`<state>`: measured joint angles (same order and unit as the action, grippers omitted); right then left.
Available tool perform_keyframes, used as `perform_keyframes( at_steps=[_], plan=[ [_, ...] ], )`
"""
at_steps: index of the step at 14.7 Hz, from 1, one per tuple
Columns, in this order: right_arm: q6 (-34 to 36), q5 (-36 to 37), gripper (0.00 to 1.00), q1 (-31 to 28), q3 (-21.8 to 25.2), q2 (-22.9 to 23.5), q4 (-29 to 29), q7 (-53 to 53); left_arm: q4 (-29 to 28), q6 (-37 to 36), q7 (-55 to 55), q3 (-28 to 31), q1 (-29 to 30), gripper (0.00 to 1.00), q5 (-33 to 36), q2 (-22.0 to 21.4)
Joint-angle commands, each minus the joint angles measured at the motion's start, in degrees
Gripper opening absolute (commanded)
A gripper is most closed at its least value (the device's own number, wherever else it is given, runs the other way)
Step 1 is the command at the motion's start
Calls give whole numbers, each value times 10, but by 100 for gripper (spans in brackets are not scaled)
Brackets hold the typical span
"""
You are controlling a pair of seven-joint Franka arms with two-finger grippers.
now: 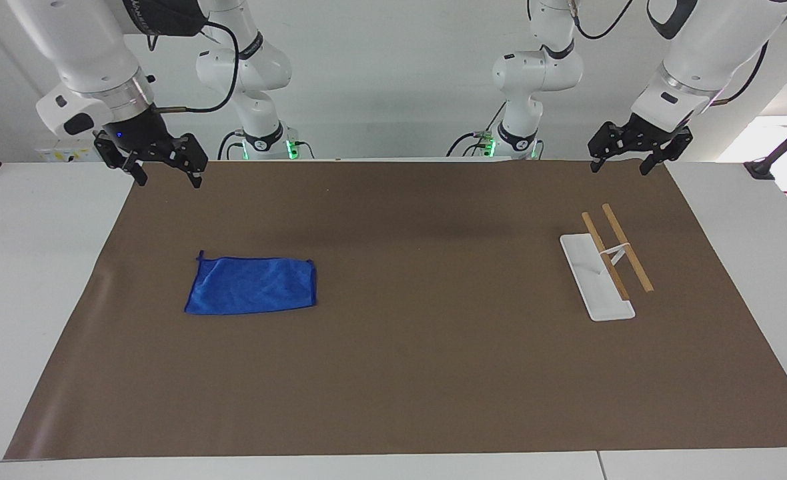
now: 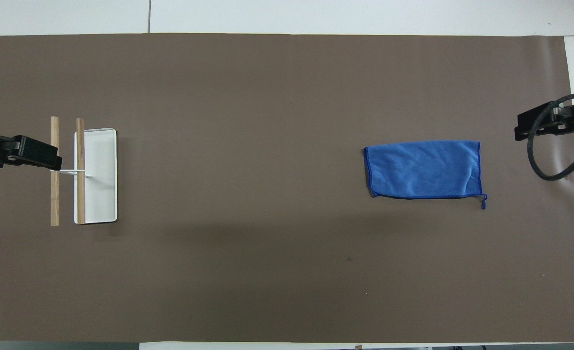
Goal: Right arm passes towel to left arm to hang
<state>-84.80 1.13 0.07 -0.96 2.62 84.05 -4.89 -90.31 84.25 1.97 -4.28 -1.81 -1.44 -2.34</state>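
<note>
Two grippers hang raised in the facing view. We see the right gripper (image 1: 165,168) with fingers spread and empty, above the mat's (image 1: 393,373) edge at the right arm's end. The towel (image 1: 252,285) lies flat on the mat below it, well apart, untouched. The left gripper (image 1: 623,157), also parted and empty, hangs near the rack (image 1: 603,267), not touching it.

From overhead we find the left gripper (image 2: 22,151) over the rack's (image 2: 96,175) outer wooden rail, and the towel (image 2: 425,169) lying toward the table's middle from the right gripper (image 2: 552,124).
</note>
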Motion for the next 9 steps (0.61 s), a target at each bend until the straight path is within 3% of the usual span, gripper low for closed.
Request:
perform_keyframes(
  at_steps=[1,9],
  plan=[
    [0,-1,100,-3,-1,-7,6,13,-9,7,-6,-1,1,100,9,-9],
    [-3,-1,100,1,-2,-16,29,8,-9,7,-6,0,1,100,9,-9]
  ],
)
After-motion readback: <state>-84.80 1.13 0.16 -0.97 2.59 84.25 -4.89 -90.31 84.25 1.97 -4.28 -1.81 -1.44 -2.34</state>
